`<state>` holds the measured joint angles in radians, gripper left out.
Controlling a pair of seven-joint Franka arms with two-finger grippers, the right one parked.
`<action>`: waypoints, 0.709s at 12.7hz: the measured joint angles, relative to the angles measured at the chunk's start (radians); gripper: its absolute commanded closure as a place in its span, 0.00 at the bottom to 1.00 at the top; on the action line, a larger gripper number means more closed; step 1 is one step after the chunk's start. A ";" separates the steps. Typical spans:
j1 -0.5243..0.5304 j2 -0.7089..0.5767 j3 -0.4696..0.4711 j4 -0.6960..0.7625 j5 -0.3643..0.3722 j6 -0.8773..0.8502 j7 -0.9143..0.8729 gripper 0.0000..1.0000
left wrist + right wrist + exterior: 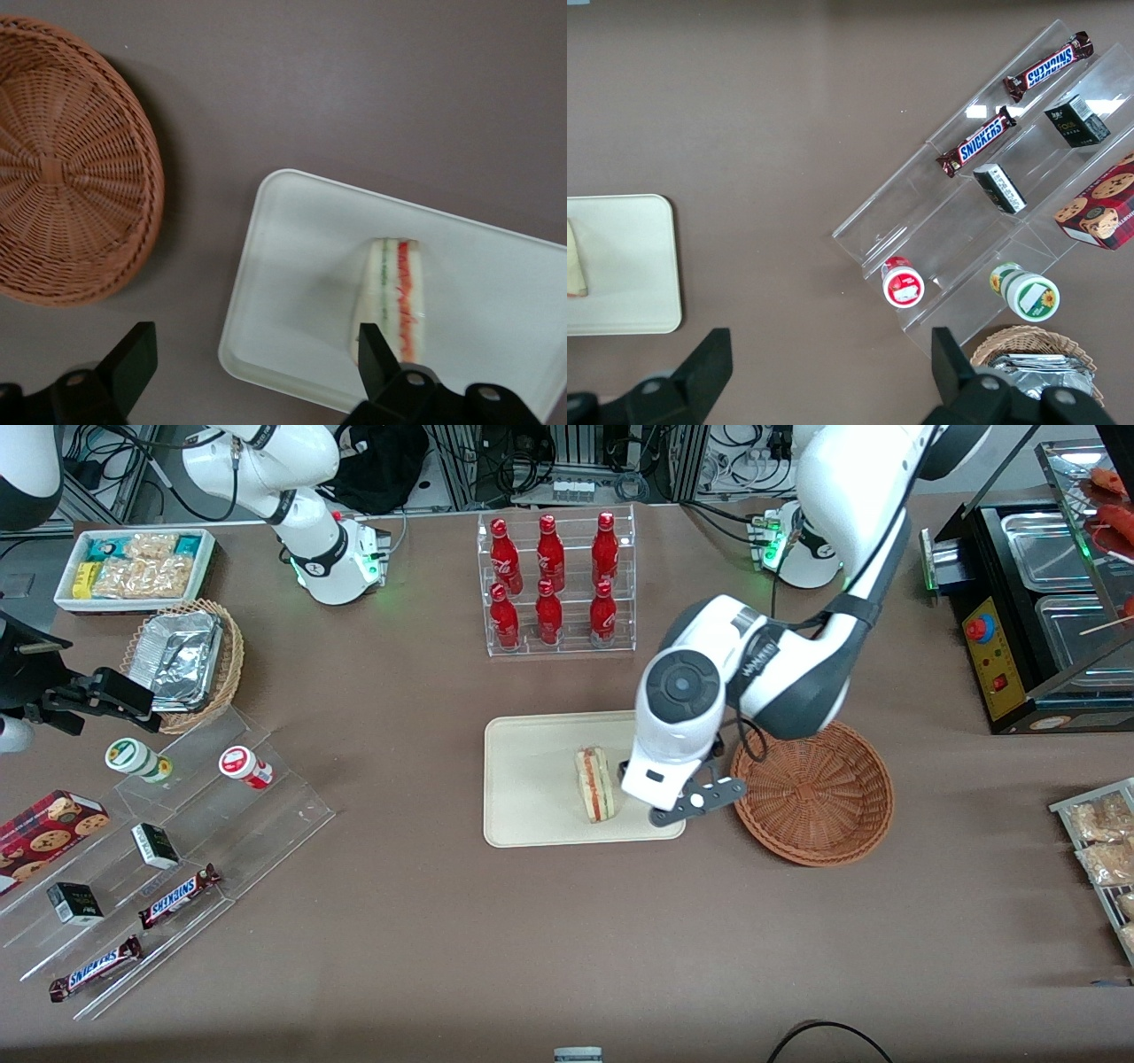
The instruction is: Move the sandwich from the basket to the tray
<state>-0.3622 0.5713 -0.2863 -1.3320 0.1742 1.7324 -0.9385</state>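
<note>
From the front, the left arm's gripper point(640, 802) is hanging over the edge of the cream tray point(532, 815) that lies toward the basket point(812, 793); its fingers themselves are mostly hidden under the white wrist body here. The sandwich point(594, 783) is lying on the tray just beside the gripper, toward the parked arm's end, with its red and green filling edge facing up. The reddish-brown basket is sitting on the table on the gripper's other flank, toward the working arm's end, with nothing showing inside it. A clear rack of red bottles point(554, 580) is standing farther from the front camera than the gripper.

In the left wrist view, the gripper point(252, 363) is standing released, its two black fingers point(133, 359) spread wide with nothing between them. One fingertip is overlapping the sandwich point(394, 297) at its wide end, though I cannot tell whether it is touching; the other finger is hovering over bare table near the basket point(62, 159). The tray's point(292, 257) rounded corner is lying in the gap between the jaws.

In the right wrist view, the tray point(629, 266) is showing with a sliver of the sandwich point(576, 261) at the frame's edge, well apart from a clear stepped display point(992, 186) holding chocolate bars point(979, 142).
</note>
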 measured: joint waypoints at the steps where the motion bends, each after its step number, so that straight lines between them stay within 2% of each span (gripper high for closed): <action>1: 0.022 -0.019 0.001 -0.039 0.000 -0.001 0.041 0.00; 9: 0.209 -0.177 0.000 -0.239 -0.006 -0.002 0.255 0.00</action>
<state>-0.1528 0.3948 -0.2859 -1.5707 0.1681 1.7300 -0.6839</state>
